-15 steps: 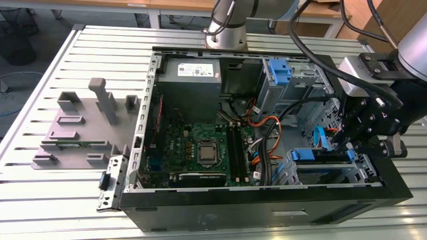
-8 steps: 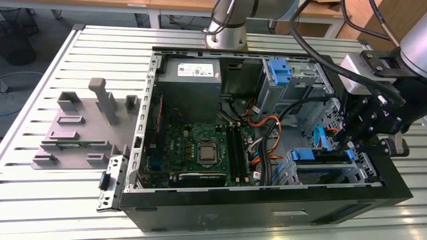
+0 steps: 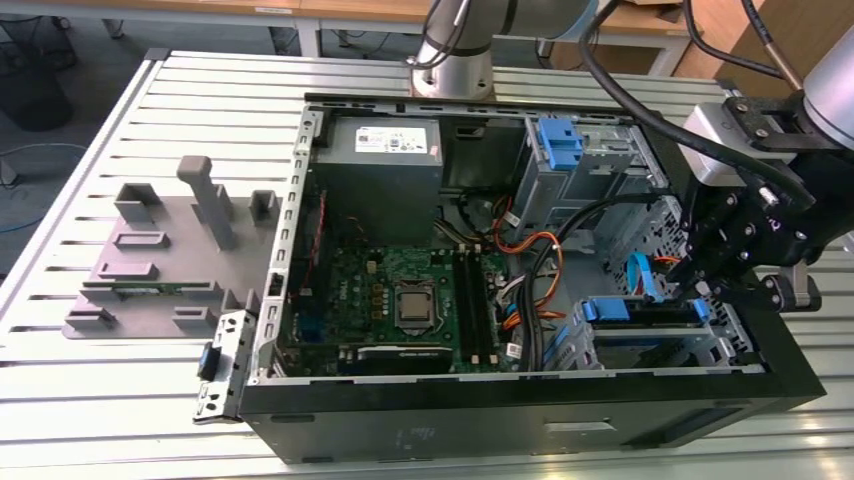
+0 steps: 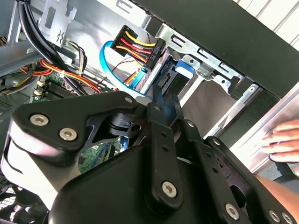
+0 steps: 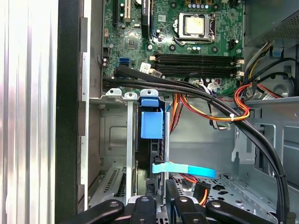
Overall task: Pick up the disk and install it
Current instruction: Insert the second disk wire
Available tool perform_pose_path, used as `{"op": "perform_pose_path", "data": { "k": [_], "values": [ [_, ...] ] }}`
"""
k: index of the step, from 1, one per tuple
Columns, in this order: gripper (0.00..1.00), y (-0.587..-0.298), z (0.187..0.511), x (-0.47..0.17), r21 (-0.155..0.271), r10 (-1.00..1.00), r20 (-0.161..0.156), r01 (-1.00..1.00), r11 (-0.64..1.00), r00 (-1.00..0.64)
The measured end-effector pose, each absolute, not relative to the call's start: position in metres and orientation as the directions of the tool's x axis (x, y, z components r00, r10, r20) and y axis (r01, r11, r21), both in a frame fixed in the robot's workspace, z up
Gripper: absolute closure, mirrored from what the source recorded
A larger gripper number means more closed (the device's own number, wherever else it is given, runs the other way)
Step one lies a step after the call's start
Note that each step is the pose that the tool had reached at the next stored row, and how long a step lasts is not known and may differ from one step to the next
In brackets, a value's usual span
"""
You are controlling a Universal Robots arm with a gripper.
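Note:
The disk (image 3: 641, 308) stands on edge in the drive cage (image 3: 661, 350) at the front corner of the open computer case, on the exterior view's right. Its blue carrier frame (image 5: 152, 123) sits between the cage's metal rails, and its dark body runs back toward my fingers. My gripper (image 3: 707, 290) hangs right over that cage. In both wrist views the black fingers (image 5: 150, 201) are close together with nothing held between them. The blue end (image 4: 181, 70) lies just beyond my gripper (image 4: 167, 100).
Black, orange and yellow cables (image 5: 224, 105) and a blue flat cable (image 5: 184, 169) run beside the cage. The motherboard (image 3: 400, 300), a grey power-supply box (image 3: 380, 145) and another blue carrier (image 3: 561, 140) fill the case. A grey fixture (image 3: 160, 250) lies outside. A person's hand (image 4: 282, 137) rests nearby.

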State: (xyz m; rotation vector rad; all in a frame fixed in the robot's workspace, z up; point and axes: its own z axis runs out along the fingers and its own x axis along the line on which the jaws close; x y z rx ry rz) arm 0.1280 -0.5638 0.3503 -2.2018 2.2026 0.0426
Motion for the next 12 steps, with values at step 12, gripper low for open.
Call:
{"op": "perform_pose_path", "data": {
  "k": [12],
  "values": [
    [0.77, -0.5637, 0.3547, 0.1281, 0.000, -0.999, -0.038, -1.000, 0.000, 0.000]
  ]
}}
